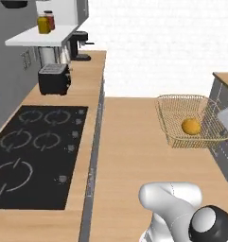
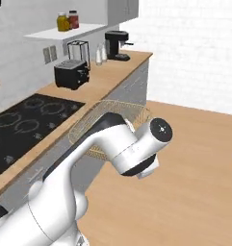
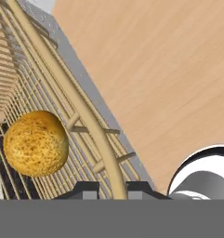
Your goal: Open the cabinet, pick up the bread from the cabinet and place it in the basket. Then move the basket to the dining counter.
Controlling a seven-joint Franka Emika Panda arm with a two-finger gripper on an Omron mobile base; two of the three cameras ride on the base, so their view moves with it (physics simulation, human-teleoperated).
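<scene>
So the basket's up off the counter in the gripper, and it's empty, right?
Not empty. The hand view shows the bread lying inside the basket, whose rim sits between the gripper fingertips; the left base view shows it in the basket too. The rest holds.

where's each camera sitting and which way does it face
Left base view: behind the arm, left side, looking down at stove, basket holding bread; arm's elbow at lower right.
Right base view: behind right; arm crosses the basket.
Hand view: along the hand, fingertips astride the basket rim, bread inside.
All share the basket.
</scene>
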